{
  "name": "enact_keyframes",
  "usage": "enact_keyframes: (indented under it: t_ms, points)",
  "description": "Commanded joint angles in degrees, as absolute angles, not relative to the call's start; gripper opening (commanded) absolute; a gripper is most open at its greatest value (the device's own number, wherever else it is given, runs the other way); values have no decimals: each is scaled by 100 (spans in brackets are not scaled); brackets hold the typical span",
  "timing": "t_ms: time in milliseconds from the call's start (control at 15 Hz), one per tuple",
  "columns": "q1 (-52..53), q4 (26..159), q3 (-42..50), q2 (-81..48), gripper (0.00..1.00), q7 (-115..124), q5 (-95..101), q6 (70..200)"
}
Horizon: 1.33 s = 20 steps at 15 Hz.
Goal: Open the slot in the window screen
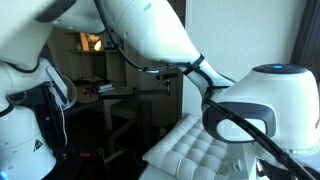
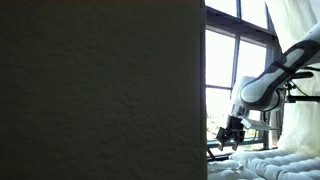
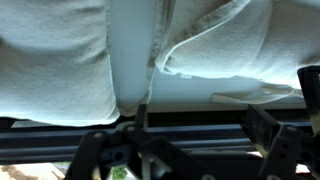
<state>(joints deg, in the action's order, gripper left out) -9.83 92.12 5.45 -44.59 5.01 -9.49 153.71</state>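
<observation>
The gripper (image 2: 232,133) is hanging low in front of the big window (image 2: 222,70), just above the white puffy cushion (image 2: 262,166). Its two fingers are standing wide apart and holding nothing. In the wrist view the gripper (image 3: 182,152) is facing white cushions lying on a pale surface with a gap between them, with a dark rail (image 3: 200,122) running across beside them. I cannot pick out the slot in the window screen in any view, and a big dark wall (image 2: 100,90) is blocking most of an exterior view.
</observation>
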Motion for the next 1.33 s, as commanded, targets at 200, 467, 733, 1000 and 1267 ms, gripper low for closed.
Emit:
enact_keyframes:
  t_ms: [200,467,733,1000,1267]
  points:
    - [-1019,9196,518,-4466,100,522,-910,15354]
    - [-1019,9196,518,-4466,100,522,-910,15354]
    - [-1019,9196,518,-4466,100,522,-910,15354]
    - [-1019,9196,518,-4466,100,522,-910,15354]
    - [-967,9205,546,-4509,100,526,-863,15435]
